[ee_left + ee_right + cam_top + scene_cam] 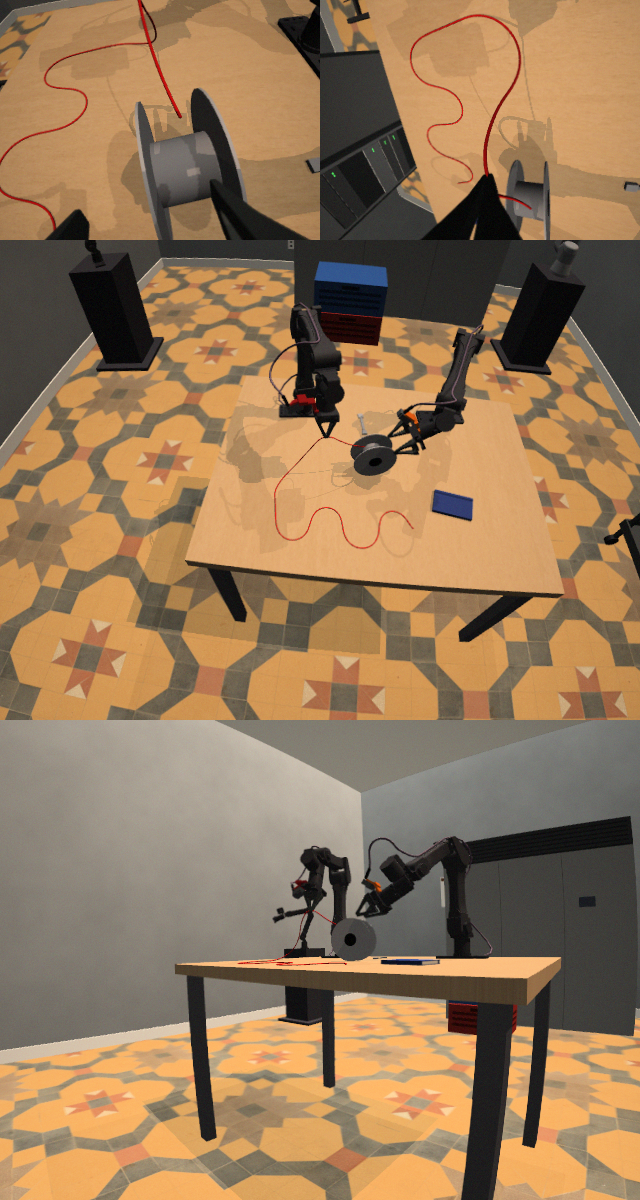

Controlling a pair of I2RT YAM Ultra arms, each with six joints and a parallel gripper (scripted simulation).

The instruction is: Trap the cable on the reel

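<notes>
A grey reel (373,457) (353,939) (185,170) (527,195) stands on its flange edges on the wooden table (491,550). A thin red cable (320,521) (279,961) (65,90) (505,95) snakes over the table. It rises to my right gripper (325,435) (311,911) (487,180), which is shut on it near one end. The short free end reaches toward the reel's hub, in the air. My left gripper (393,444) (368,913) (146,202) is open and empty. It hangs just beside and above the reel, with its fingers spread wider than the flanges.
A flat blue pad (452,505) (410,961) lies on the table toward the front, on the left arm's side. A small grey wrench (362,423) (314,165) (631,186) lies behind the reel. A blue and red cabinet (351,302) and two black pedestals stand on the floor.
</notes>
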